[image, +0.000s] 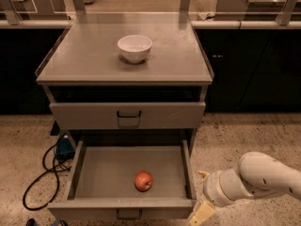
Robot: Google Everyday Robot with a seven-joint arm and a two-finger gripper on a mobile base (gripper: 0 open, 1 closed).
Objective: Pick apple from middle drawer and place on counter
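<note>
The apple (pixel 144 181), small and red-orange, lies on the bare floor of the middle drawer (pixel 99 173), which is pulled out wide, toward its front and a little right of centre. The grey counter (pixel 94 55) is the flat cabinet top above. My gripper (pixel 200 196) is at the lower right, just outside the drawer's right wall and right of the apple. Its two pale fingers (pixel 201 213) are spread apart and hold nothing. The white arm extends to the right edge of the view.
A white bowl (pixel 135 47) stands on the counter a little in front of its middle. A shut drawer front with a black loop handle (pixel 129 114) is above the open drawer. A black cable and blue plug (pixel 56 152) lie on the speckled floor at the left.
</note>
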